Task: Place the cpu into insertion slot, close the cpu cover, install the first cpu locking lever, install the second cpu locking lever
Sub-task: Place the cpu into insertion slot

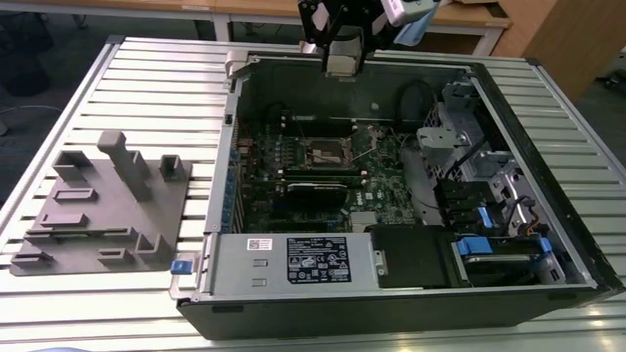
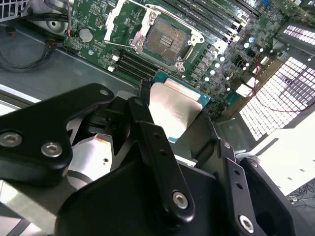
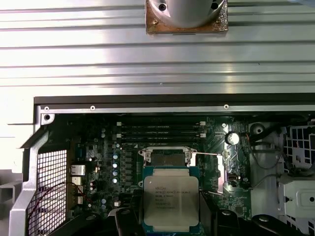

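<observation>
My gripper (image 1: 341,64) hangs above the far wall of the open computer case and is shut on the cpu (image 3: 171,199). It is a flat square chip with a silvery top and a green edge, and it is clamped between the two black fingers (image 2: 147,129) in both wrist views. The insertion slot (image 2: 166,40) lies uncovered on the green motherboard below, a dark centre with a shiny rim (image 1: 330,152). In the first wrist view the cpu hides part of the insertion slot (image 3: 166,157). The cpu cover (image 2: 119,17) looks swung back at the socket's edge. A thin wire lever (image 2: 118,45) juts out beside the socket.
The case (image 1: 225,139) lies open on a slatted metal table (image 1: 146,81). Long black memory slots (image 3: 160,130) run beside the socket, with a black card (image 1: 315,192) nearer the power supply (image 1: 293,260). Drive bays and cables (image 1: 489,213) fill the exterior view's right. A grey fixture block (image 1: 102,205) sits outside the case.
</observation>
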You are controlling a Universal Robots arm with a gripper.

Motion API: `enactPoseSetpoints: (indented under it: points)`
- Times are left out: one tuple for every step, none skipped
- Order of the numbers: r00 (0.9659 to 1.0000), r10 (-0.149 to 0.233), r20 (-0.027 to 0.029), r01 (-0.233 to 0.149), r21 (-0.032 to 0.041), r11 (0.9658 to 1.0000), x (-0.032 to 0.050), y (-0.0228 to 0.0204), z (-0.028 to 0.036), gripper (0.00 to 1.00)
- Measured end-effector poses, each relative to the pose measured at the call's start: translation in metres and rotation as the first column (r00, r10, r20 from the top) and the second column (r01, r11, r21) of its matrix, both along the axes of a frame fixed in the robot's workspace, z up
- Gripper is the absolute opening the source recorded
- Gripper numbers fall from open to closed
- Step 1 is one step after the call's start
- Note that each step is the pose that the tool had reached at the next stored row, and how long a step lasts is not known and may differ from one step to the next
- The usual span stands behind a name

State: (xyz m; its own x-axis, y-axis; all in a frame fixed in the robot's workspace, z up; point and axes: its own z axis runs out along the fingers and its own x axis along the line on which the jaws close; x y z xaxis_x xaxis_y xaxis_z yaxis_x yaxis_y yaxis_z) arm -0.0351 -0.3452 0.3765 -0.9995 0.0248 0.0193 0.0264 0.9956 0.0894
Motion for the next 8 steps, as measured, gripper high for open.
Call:
enactPoseSetpoints:
  points:
    - [1.0, 0.0, 0.0, 0.0, 0.0, 1.0, 0.0, 0.0, -0.0006, 0.54]
    - [1.0, 0.0, 0.0002, 0.0, 0.0, 1.0, 0.0, 0.0, -0.0016, 0.54]
    - [1.0, 0.0, 0.0003, 0.0, 0.0, 1.0, 0.0, 0.0, -0.0026, 0.54]
    - [1.0, 0.0, 0.0004, 0.0, -0.0001, 1.0, 0.0, 0.0, -0.0034, 0.54]
    - [1.0, 0.0, 0.0005, 0.0, -0.0001, 1.0, 0.0, 0.0, -0.004, 0.54]
    - [1.0, 0.0, 0.0005, 0.0, -0.0002, 1.0, 0.0, 0.0, -0.0044, 0.54]
    - [1.0, 0.0, 0.0005, 0.0, -0.0002, 1.0, 0.0, 0.0, -0.0046, 0.54]
    - [1.0, 0.0, 0.0005, 0.0, -0.0002, 1.0, 0.0, 0.0, -0.0047, 0.54]
